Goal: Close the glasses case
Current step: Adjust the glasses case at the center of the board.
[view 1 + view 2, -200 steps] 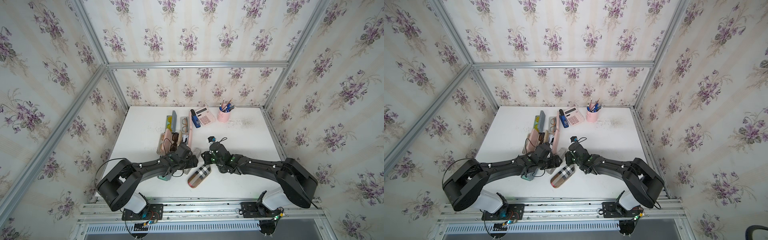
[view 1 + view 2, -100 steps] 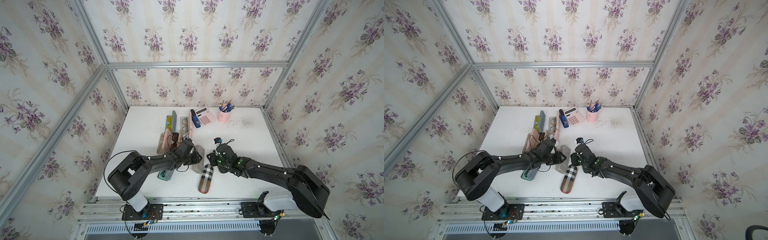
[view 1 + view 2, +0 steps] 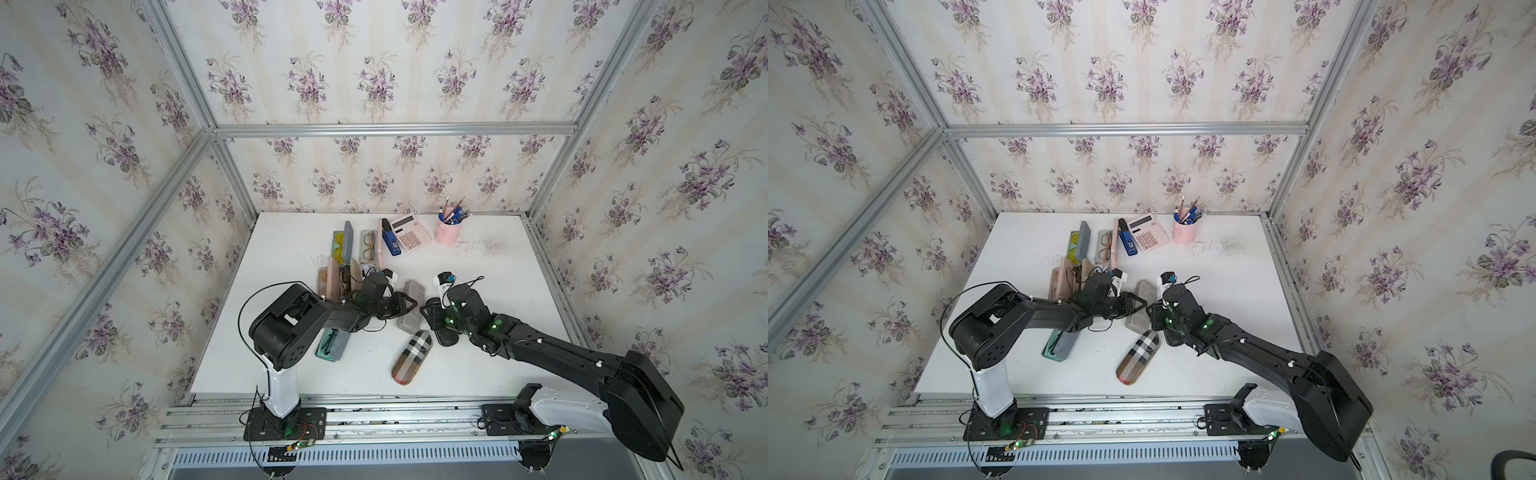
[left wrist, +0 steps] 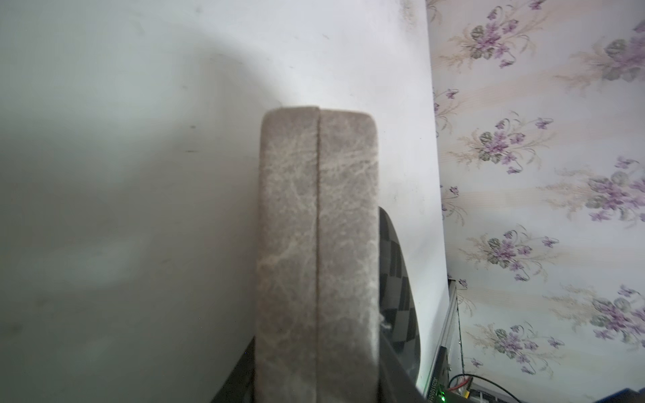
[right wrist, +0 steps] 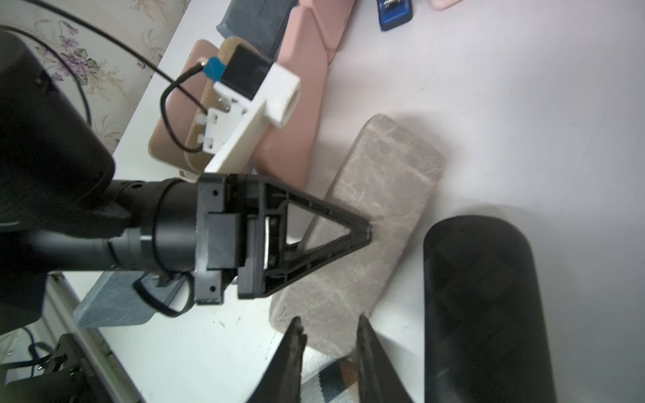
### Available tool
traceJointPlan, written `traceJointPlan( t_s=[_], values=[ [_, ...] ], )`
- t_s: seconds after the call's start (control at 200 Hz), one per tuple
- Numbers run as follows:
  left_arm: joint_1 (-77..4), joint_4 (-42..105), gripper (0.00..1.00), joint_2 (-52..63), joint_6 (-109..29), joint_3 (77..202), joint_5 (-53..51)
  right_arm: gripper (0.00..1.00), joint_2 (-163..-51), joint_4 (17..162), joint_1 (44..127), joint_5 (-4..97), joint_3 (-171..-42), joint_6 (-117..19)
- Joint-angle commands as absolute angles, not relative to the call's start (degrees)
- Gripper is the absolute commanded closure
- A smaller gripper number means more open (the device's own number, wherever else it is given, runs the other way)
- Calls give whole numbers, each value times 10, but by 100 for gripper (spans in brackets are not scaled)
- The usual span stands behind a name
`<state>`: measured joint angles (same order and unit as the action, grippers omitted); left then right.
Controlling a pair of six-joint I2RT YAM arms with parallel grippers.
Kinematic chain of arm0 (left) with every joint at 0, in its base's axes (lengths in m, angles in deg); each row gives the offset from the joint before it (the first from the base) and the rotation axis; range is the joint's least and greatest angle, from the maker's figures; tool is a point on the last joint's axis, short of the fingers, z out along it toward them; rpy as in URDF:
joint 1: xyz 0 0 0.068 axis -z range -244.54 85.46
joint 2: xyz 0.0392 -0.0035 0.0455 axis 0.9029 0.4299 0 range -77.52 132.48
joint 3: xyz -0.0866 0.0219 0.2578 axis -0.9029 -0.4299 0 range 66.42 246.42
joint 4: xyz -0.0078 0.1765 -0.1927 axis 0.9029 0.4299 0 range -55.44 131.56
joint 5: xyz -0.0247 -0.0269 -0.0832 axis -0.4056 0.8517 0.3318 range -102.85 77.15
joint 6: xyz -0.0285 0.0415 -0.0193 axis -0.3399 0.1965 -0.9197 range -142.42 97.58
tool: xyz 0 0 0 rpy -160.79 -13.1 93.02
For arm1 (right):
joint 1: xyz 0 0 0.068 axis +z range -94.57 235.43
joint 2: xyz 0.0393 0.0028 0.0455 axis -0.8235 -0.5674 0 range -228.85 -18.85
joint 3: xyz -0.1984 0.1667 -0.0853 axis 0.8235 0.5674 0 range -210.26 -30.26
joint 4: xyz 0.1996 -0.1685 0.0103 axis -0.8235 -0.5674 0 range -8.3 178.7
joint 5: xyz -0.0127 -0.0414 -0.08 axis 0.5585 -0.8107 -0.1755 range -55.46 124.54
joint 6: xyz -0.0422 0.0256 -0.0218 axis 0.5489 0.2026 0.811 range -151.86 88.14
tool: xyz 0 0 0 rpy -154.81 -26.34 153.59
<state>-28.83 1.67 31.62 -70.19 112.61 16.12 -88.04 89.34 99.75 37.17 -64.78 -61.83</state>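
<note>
The grey mottled glasses case (image 3: 409, 305) (image 3: 1139, 307) lies mid-table between my two arms. In the left wrist view its lid and base meet along a thin dark seam (image 4: 317, 244). My left gripper (image 3: 409, 304) (image 3: 1140, 306) (image 4: 316, 375) is shut on this case, one finger against each side. In the right wrist view one left finger lies across the case's top (image 5: 380, 209). My right gripper (image 3: 424, 310) (image 3: 1152, 311) (image 5: 330, 324) hovers at the case's near end, open a little, with nothing between its fingers.
A plaid case (image 3: 411, 357) (image 5: 335, 380) lies in front of the grey one. A black case (image 3: 446, 330) (image 5: 481, 307) sits under my right wrist. Pink cases (image 3: 332, 282), a teal case (image 3: 332, 345), open cases with glasses (image 3: 368, 247), a stapler (image 3: 390, 243), a calculator (image 3: 411, 237) and a pen cup (image 3: 446, 230) stand left and behind.
My left gripper has moved right with the grey case and narrowed onto it. The plaid case has slid a little toward the front and right. My right gripper has drawn back to the right and widened slightly.
</note>
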Motion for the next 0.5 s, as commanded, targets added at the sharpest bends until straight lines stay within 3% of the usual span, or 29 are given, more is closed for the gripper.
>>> traceJointPlan(
  t_s=[0.0, 0.065, 0.175, 0.345, 0.495],
  values=[
    [-291, 23, 48, 321, -714, 1109, 158, 70, -875, 868, 1016, 377, -646, -631],
    [-290, 45, 23, 308, -701, 1103, 153, 70, -875, 862, 1026, 368, -643, -636],
    [-289, 87, 1, 281, -687, 1099, 136, 70, -868, 869, 1029, 364, -631, -643],
    [-281, 194, 0, 219, -664, 1129, 104, 69, -856, 847, 1029, 349, -632, -642],
    [-250, 354, 0, 133, -621, 1174, -11, 66, -827, 819, 1029, 325, -624, -649]
  ],
)
